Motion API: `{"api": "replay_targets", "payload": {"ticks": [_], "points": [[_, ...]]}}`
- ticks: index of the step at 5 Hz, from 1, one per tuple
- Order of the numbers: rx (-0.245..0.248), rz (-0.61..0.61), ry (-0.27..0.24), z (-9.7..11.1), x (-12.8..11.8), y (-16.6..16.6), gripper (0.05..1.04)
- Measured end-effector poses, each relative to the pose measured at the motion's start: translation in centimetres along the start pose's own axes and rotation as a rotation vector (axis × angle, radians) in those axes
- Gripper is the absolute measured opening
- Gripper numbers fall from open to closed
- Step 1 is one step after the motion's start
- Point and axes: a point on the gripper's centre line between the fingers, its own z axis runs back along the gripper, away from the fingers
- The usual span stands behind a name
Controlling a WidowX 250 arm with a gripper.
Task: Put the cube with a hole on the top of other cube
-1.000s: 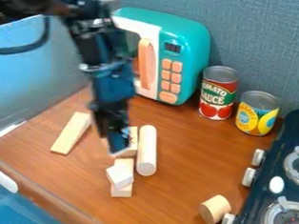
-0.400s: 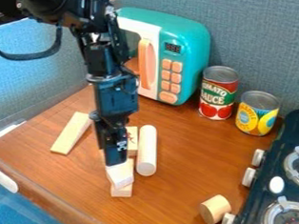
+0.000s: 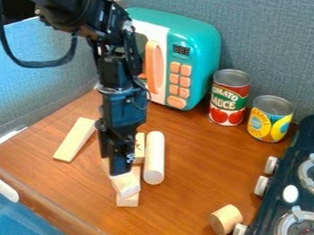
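Hanging Low at the Pale Cube: gripper [image 3: 121,171] over the near left of the counter

Likely light in the grip, by the look of bare wood: stiff, hard to crush or break, smooth enough to slip or twist if pinched near a corner. Best to take hold of the pale cube [image 3: 125,184] by two opposite upright faces, low enough for a firm bite, clear of the block below. Probably easy to nudge askew, so better to press lightly and let go gently.

Sitting at an angle on the near part of a longer block [image 3: 128,202], just left of the near end of a wooden cylinder [image 3: 154,157]. No hole to be seen from here; impossible to say for certain whether to call this the holed cube, though likely from its place under the gripper.

Coming in from the far left, then dropping steeply, with wrist nearly upright and tip pointing down at the far edge of the pale cube. Touching or only just above: cannot tell. Clenched, released or closed on wood: cannot tell that either, with the jaws too dark and too edge-on to read.

Seemingly at the placing or regrasping step. Worth squaring the pale cube over its support before backing straight up, with care not to brush the cylinder.
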Motion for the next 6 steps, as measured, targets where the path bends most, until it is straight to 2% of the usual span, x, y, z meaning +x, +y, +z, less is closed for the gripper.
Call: {"api": "replay_targets", "payload": {"ticks": [2, 3, 4, 5, 6], "points": [[0.046, -0.005, 0.005, -0.3, 0.9, -0.8, 0.53], [0.062, 0.011, -0.029, 0.6, 1.2, -1.0, 0.53], [0.073, 0.038, -0.037, 0.6, 1.3, -0.8, 0.53], [0.084, 0.064, -0.022, 0.2, 1.1, -0.3, 0.53], [0.122, 0.089, -0.012, -0.1, 1.0, 0.4, 0.53]]}}
